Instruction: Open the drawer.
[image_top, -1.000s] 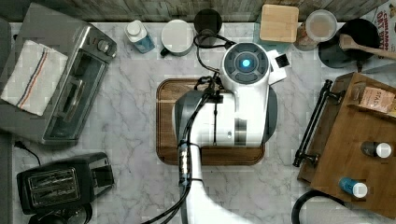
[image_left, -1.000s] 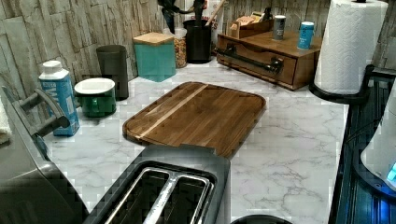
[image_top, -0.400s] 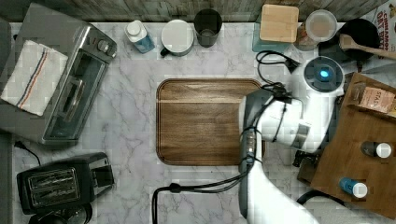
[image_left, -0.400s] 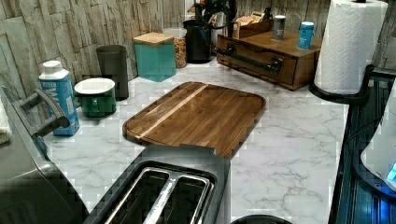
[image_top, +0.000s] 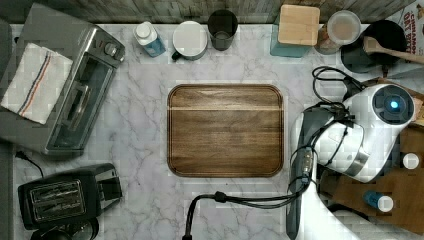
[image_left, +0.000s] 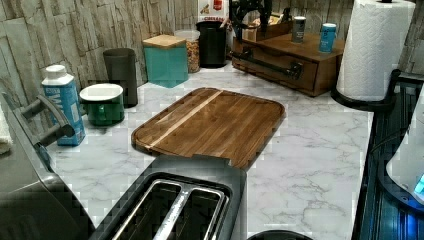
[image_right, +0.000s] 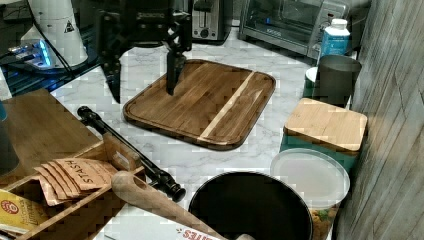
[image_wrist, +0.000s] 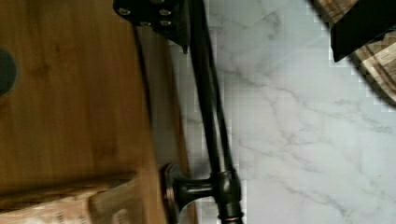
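Black two-finger gripper (image_right: 144, 82) spread wide above long black metal bar handle (image_right: 131, 151), as I read it. Medium-brown wooden drawer (image_left: 280, 62) shut, at marble counter's (image_top: 145, 140) top view's right edge.

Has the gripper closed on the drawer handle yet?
No: in the right view the gripper hangs open above the handle, fingers spread, touching nothing.

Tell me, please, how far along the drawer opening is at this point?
Done: the end effector hangs open above the drawer's black bar handle. In hand: lining up, no contact yet. Left: lower, close on the handle, and pull; the drawer looks fully shut in the left view.
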